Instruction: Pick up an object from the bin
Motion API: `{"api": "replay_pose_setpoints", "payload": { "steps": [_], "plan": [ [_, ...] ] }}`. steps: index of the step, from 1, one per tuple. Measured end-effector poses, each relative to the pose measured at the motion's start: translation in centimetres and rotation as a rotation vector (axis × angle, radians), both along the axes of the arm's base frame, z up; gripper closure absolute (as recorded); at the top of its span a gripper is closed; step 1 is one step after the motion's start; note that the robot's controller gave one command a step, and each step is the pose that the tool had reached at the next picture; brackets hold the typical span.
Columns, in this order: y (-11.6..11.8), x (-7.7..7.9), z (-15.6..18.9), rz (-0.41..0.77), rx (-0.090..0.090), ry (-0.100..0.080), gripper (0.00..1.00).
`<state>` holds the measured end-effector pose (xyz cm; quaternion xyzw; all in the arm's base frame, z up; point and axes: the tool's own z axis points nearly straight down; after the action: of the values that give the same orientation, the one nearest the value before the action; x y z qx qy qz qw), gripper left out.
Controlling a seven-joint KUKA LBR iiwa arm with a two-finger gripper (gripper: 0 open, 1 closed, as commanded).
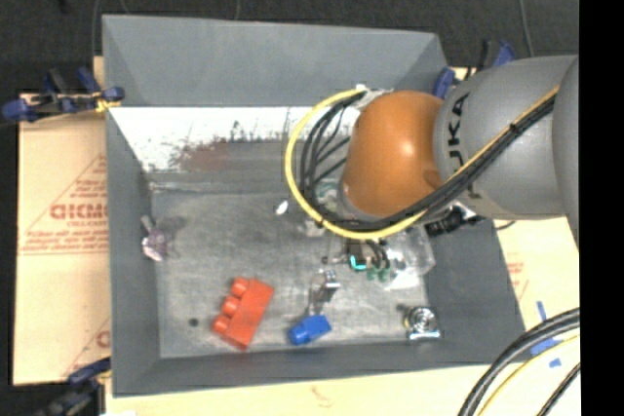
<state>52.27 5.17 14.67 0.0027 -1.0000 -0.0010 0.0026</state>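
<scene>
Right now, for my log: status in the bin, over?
Gripper low in the bin's right half, under the orange cover. Nearest: grey metal piece, blue block, silver knob. Red brick apart, to the left.

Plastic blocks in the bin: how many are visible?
2: a red block near the bin's lower edge, a small blue block just right of it. The arm may hide others.

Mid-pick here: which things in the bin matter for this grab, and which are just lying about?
In play: gripper, low over the right of the bin; small green thing beside it.
Lying about: red brick; blue piece; silvery bit, front right corner; pale scrap, left.
</scene>
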Motion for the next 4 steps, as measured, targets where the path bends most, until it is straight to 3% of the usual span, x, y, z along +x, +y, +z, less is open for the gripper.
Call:
{"api": "replay_pose_setpoints", "payload": {
  "steps": [1, 2, 3, 4],
  "plan": [
    [8.6, -1.1, -7.4, -0.006, 0.0, -0.011, 0.0],
    [11.3, -3.7, -4.6, 0.357, -0.001, -0.009, 0.0],
    [8.2, -4.7, -4.1, 0.51, -0.002, -0.013, 0.0],
    [9.8, -3.0, -7.4, 1.029, -0.001, -0.016, 0.0]
  ]
}}
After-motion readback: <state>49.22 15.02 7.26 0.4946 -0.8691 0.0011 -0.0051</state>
